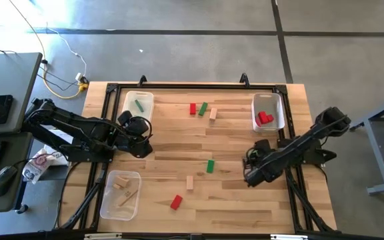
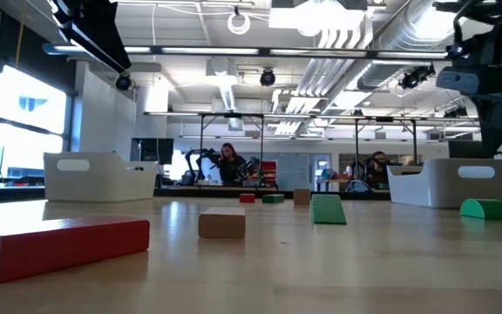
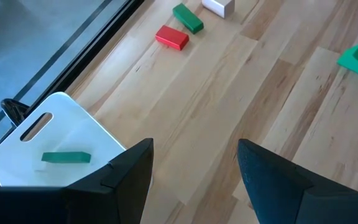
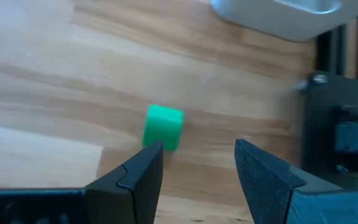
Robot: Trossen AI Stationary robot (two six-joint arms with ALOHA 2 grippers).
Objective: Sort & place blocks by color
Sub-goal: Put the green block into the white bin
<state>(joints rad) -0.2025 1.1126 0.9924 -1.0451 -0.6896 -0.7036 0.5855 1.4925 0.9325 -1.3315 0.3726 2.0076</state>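
Loose blocks lie flat on the wooden table: a red (image 1: pixel 193 109), a green (image 1: pixel 203 109) and a plain one (image 1: pixel 213 114) at the far middle, and a green (image 1: pixel 210 165), a plain (image 1: pixel 190 182) and a red one (image 1: pixel 176 202) nearer. My right gripper (image 4: pixel 197 165) hangs open at the right, over the bare table. A small green block (image 4: pixel 163 127) lies just ahead of one of its fingers, apart from it. My left gripper (image 3: pixel 194 165) hovers open at the left, beside the bin (image 3: pixel 55 134) that holds a green block (image 3: pixel 66 157).
Three bins stand on the table: far left (image 1: pixel 139 105) with a green block, far right (image 1: pixel 269 112) with red blocks, near left (image 1: pixel 121 195) with plain blocks. A black frame (image 1: pixel 292 133) runs along the table's edges. A desk with a phone and mouse stands beyond the left edge.
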